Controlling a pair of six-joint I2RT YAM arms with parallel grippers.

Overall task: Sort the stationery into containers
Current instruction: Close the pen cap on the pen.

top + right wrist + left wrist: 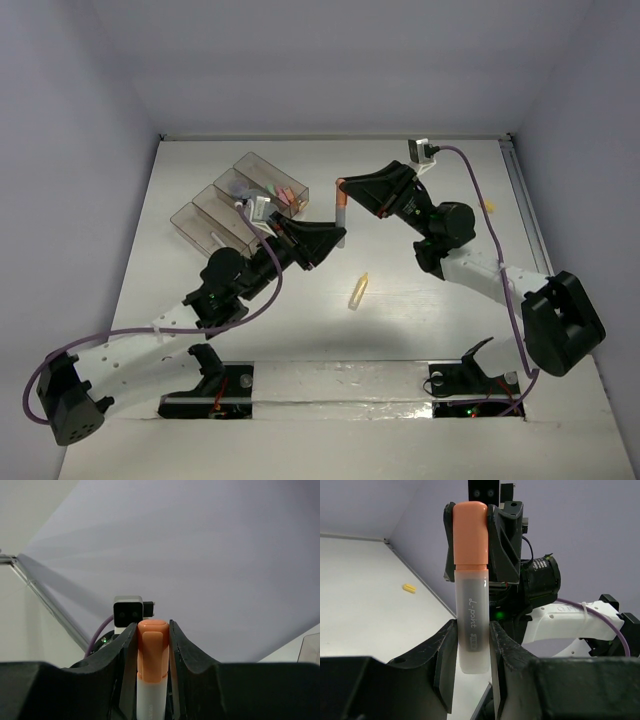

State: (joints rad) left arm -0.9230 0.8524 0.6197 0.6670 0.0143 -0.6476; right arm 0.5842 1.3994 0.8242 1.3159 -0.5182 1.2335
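A white pen with an orange-pink cap [341, 213] is held upright in the air between both grippers, right of the containers [205, 232]. My left gripper [333, 237] is shut on the pen's white barrel [471, 630]. My right gripper [346, 190] is shut on the pen's cap [152, 650]; that grip also shows in the left wrist view [470, 535]. The row of clear brownish compartments holds coloured sticks [286, 192] and grey-lilac rolls [237, 187]. A yellow stick [358, 290] lies loose on the table.
A small yellow piece [488, 205] lies near the table's right edge, also seen in the left wrist view [409, 587]. A corner of a clear container [311, 650] shows at the right of the right wrist view. Walls close off the back and sides.
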